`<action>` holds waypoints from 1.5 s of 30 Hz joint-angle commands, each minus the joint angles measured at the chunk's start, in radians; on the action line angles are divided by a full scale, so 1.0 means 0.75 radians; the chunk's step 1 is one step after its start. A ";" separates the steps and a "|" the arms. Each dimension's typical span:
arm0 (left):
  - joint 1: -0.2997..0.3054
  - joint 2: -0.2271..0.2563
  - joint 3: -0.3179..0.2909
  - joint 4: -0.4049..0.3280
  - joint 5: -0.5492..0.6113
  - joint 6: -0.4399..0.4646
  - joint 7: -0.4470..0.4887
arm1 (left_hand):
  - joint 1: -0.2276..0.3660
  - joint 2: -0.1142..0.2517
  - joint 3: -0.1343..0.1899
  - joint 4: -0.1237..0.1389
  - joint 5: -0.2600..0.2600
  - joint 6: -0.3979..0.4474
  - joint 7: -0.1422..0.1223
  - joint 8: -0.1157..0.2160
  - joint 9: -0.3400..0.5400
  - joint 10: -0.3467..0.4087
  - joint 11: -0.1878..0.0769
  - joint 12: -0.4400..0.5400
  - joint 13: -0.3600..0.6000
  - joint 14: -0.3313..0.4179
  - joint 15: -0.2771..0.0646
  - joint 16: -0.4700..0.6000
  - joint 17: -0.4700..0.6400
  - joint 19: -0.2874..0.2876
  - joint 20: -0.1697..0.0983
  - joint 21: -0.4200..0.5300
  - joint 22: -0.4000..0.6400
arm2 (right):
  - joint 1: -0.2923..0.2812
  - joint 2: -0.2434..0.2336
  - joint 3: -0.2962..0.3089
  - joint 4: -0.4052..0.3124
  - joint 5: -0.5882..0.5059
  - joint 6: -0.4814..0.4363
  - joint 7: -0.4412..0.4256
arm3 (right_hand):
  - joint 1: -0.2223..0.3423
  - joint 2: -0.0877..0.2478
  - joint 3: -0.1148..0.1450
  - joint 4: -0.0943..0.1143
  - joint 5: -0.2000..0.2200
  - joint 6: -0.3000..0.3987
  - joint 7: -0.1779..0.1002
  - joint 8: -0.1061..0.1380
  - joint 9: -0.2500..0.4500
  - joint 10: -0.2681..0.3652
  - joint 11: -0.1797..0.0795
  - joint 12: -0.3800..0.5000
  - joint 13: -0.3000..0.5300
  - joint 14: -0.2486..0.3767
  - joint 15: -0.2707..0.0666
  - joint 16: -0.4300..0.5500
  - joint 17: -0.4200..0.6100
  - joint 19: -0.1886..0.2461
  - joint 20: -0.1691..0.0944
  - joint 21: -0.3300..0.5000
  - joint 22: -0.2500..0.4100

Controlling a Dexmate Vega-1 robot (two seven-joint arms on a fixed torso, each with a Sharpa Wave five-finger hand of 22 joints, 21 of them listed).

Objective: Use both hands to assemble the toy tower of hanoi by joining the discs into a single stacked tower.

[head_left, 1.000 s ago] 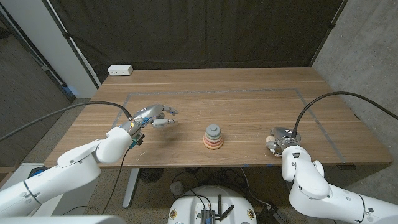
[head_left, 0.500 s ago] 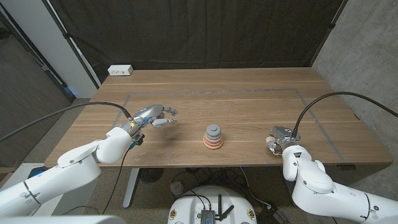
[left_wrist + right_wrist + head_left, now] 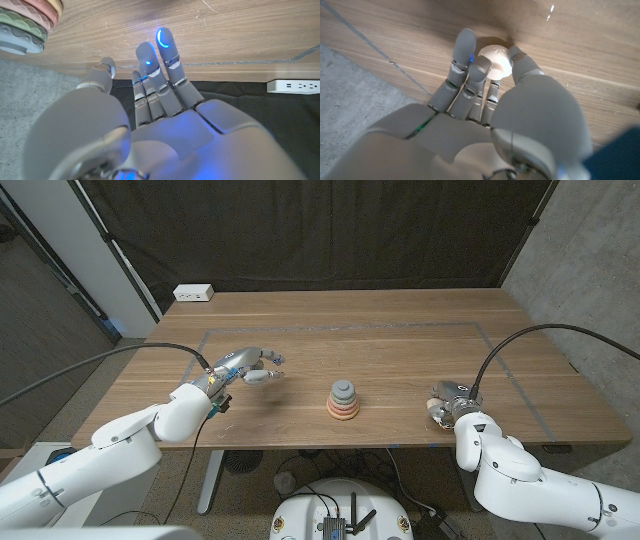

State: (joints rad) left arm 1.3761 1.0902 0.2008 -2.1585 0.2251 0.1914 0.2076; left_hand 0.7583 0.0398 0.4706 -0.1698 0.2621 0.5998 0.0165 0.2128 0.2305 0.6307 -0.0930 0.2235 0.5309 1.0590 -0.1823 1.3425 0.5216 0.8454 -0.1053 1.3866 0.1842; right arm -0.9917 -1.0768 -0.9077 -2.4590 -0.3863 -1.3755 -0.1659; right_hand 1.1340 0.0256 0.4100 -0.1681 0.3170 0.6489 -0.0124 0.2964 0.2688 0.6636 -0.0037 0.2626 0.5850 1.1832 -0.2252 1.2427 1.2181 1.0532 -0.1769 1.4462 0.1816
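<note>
**Small tower at bench centre, a white disc under the right hand**

The stacked tower (image 3: 343, 401) stands a little below the middle of the head view, on the wooden bench (image 3: 400, 340). Its discs narrow upward: pinkish and orange rings at the base, a pale green one above, and a grey cap on top. In the left wrist view the same stack (image 3: 27, 22) shows at the frame's upper left corner, with ribbed pastel rims and a grey disc.

The left hand (image 3: 245, 367) is left of centre in the head view, well apart from the tower, its fingers (image 3: 165, 47) spread and holding nothing; blue light glows on their tips.

The right hand (image 3: 450, 402) sits at the right of the head view, near the bench's lower edge. In the right wrist view its fingers (image 3: 465, 50) curl around a round white disc (image 3: 494, 59) that lies on the wood, thumb on one side and the rest on the other, touching it.

A white power strip (image 3: 193, 293) lies at the bench's upper left corner.
</note>
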 commanded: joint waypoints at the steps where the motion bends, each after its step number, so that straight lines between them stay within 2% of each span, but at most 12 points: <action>1: -0.001 -0.001 -0.006 0.005 -0.007 -0.012 0.005 | 0.009 0.012 0.011 0.000 -0.004 0.019 0.001 0.000 0.004 0.017 0.000 0.005 0.004 -0.002 -0.050 0.010 0.007 0.014 -0.135 0.001 0.002 | 0.056 -0.046 -0.044 -0.069 0.065 -0.027 -0.100 | 0.018 0.014 0.009 -0.002 0.000 0.016 0.007 0.010 0.005 0.129 -0.106 -0.005 0.029 0.008 0.004 0.006 0.000 0.011 -0.062 0.000 -0.001; 6: 0.007 0.000 -0.014 0.002 -0.008 -0.012 0.009 | 0.009 0.012 0.013 0.000 -0.004 0.018 0.001 -0.001 0.004 0.017 -0.001 0.004 0.005 -0.003 -0.050 0.009 0.005 0.013 -0.135 0.001 0.002 | 0.069 -0.063 -0.062 -0.109 -0.003 -0.027 -0.050 | 0.021 0.013 0.010 -0.002 0.001 0.016 0.002 0.009 0.005 0.137 -0.110 -0.005 0.032 0.013 0.004 0.014 0.005 0.014 -0.062 -0.002 -0.001; 9: 0.015 0.001 -0.022 0.000 -0.007 -0.010 0.014 | 0.009 0.012 0.016 0.000 -0.004 0.018 0.001 -0.002 0.005 0.019 -0.001 0.004 0.006 -0.003 -0.050 0.010 0.004 0.013 -0.135 0.001 0.002 | 0.068 -0.065 -0.082 -0.132 -0.108 -0.027 0.005 | 0.021 0.014 0.010 0.000 0.001 0.019 -0.001 0.009 0.004 0.137 -0.111 -0.006 0.034 0.015 0.005 0.017 0.008 0.015 -0.062 -0.002 -0.001; 15: 0.022 0.001 -0.030 -0.002 -0.002 -0.010 0.018 | 0.016 0.009 0.021 -0.005 -0.004 0.021 -0.002 -0.003 0.005 0.021 -0.005 0.002 0.006 -0.003 -0.050 0.012 0.003 0.017 -0.137 0.004 0.003 | 0.026 -0.033 -0.084 -0.161 -0.417 -0.027 0.213 | 0.022 0.014 0.011 0.002 0.001 0.019 -0.004 0.008 0.004 0.144 -0.118 -0.007 0.037 0.013 0.005 0.019 0.007 0.016 -0.062 -0.004 -0.001; 24: 0.028 0.001 -0.035 -0.004 -0.002 -0.015 0.013 | 0.024 0.004 0.028 -0.007 -0.003 0.022 -0.003 -0.004 0.006 0.024 -0.006 0.000 0.007 0.000 -0.050 0.015 0.001 0.017 -0.137 0.006 0.004 | 0.005 -0.015 -0.091 -0.211 -0.768 -0.027 0.499 | 0.022 0.012 0.011 0.003 0.002 0.021 -0.006 0.008 0.004 0.148 -0.120 -0.010 0.038 0.012 0.005 0.023 0.007 0.018 -0.062 -0.006 -0.001; 27: 0.032 -0.001 -0.038 -0.003 -0.002 -0.018 0.015 | 0.025 0.003 0.029 -0.007 -0.003 0.024 -0.003 -0.004 0.007 0.024 -0.006 0.000 0.008 0.000 -0.050 0.015 -0.001 0.017 -0.136 0.007 0.004 | -0.018 0.004 -0.070 -0.215 -0.864 -0.027 0.581 | 0.022 0.012 0.011 0.003 0.002 0.023 -0.007 0.008 0.003 0.149 -0.120 -0.011 0.038 0.013 0.005 0.025 0.008 0.018 -0.062 -0.006 -0.001; 34: 0.037 -0.003 -0.043 -0.002 -0.003 -0.021 0.011 | 0.026 0.002 0.033 -0.004 -0.003 0.024 -0.002 -0.006 0.007 0.028 -0.006 -0.001 0.008 0.001 -0.050 0.018 -0.002 0.015 -0.136 0.009 0.005 | -0.037 0.009 -0.053 -0.232 -0.916 -0.015 0.616 | 0.020 0.012 0.011 0.005 0.002 0.031 -0.008 0.010 0.003 0.158 -0.117 -0.011 0.040 0.010 0.005 0.026 0.007 0.019 -0.062 -0.008 -0.001; 42: 0.043 -0.007 -0.049 0.004 -0.004 -0.029 0.014 | 0.028 0.001 0.036 -0.004 -0.004 0.023 -0.002 -0.007 0.008 0.025 -0.004 -0.004 0.010 -0.001 -0.050 0.017 -0.006 0.015 -0.136 0.012 0.005 | -0.128 0.007 0.059 -0.267 -0.835 0.090 0.539 | 0.019 0.012 0.012 0.007 0.003 0.035 -0.009 0.010 0.003 0.162 -0.116 -0.015 0.041 0.011 0.005 0.031 0.009 0.019 -0.062 -0.010 -0.001; 45: 0.045 -0.007 -0.052 0.005 -0.001 -0.029 0.015 | 0.028 0.000 0.038 -0.003 -0.004 0.023 -0.001 -0.008 0.009 0.025 -0.006 -0.004 0.012 0.003 -0.050 0.022 -0.002 0.014 -0.136 0.013 0.005 | -0.161 0.009 0.124 -0.285 -0.757 0.146 0.516 | 0.018 0.013 0.012 0.007 0.003 0.041 -0.009 0.011 0.003 0.162 -0.117 -0.016 0.043 0.012 0.005 0.034 0.010 0.019 -0.062 -0.011 -0.001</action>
State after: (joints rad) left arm 1.4022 1.0887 0.1701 -2.1598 0.2228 0.1743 0.2182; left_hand 0.7684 0.0402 0.4887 -0.1712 0.2621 0.6107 0.0162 0.2128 0.2349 0.6431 -0.0947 0.2235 0.5356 1.0591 -0.1823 1.3484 0.5147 0.8509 -0.1070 1.3907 0.1840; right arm -1.0435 -1.0740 -0.9134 -2.6382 -1.0030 -1.3784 0.2411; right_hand 1.1340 0.0256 0.4139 -0.1639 0.3146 0.6683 -0.0215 0.2980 0.2672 0.6742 0.0068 0.2447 0.5892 1.1884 -0.2197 1.2613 1.2199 1.0583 -0.1820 1.4412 0.1817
